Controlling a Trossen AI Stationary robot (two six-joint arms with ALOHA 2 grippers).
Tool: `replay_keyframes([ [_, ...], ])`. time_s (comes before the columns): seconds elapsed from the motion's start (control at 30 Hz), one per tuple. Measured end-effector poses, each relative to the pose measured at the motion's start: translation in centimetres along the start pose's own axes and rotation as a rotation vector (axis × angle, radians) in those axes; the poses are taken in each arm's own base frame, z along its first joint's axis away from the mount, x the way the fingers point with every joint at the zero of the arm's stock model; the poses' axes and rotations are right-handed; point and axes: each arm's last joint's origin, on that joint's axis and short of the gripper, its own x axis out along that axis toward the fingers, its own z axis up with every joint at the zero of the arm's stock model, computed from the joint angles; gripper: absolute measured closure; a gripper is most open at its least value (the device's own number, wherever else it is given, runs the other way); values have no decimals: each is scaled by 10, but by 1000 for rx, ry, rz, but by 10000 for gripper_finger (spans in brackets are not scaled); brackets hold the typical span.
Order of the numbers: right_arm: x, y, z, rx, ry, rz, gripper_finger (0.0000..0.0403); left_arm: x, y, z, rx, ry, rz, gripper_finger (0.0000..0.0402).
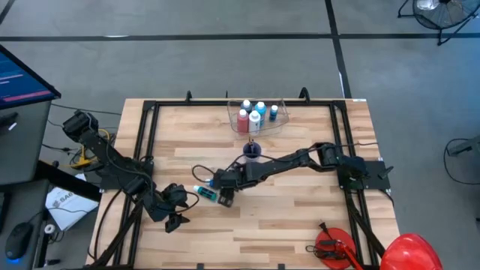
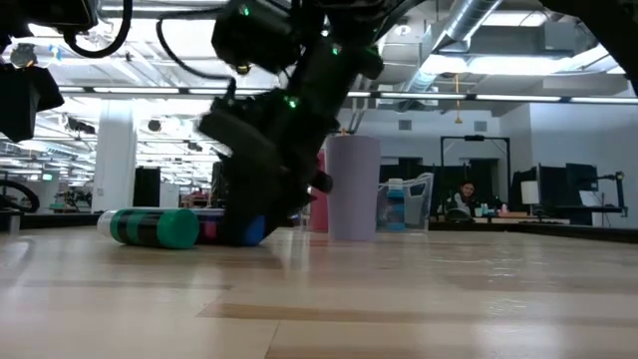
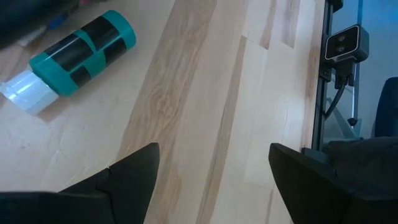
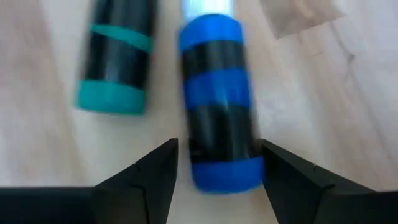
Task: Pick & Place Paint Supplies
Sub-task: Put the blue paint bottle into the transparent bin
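While we look down on the worktop (image 1: pixel 300 217), this is what we see:
Right gripper (image 4: pixel 217 163): low over the middle, fingers spread either side of the blue bottle (image 4: pixel 219 106), not pinching it
Blue bottle: lying flat just beside the teal bottle (image 3: pixel 78 55)
Teal bottle: also lying flat, white cap on
Left gripper (image 3: pixel 214 171): near the front left of the worktop, fingers spread, holding nothing
Clear tub (image 1: pixel 257 126): at the far edge, with several white-capped bottles standing in it
Purple cup (image 2: pixel 353 185): upright between tub and right gripper
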Motion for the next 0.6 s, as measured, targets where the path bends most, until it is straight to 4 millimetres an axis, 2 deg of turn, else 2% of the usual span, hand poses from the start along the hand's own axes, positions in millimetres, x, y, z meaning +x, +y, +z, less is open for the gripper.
replay_keyframes([
  [0.3,2,11,-7,11,8,-2,196,0,0,0,-5,-2,-3,106],
  [0.6,-7,9,16,34,-43,37,214,0,0,0,-2,-10,2,106],
])
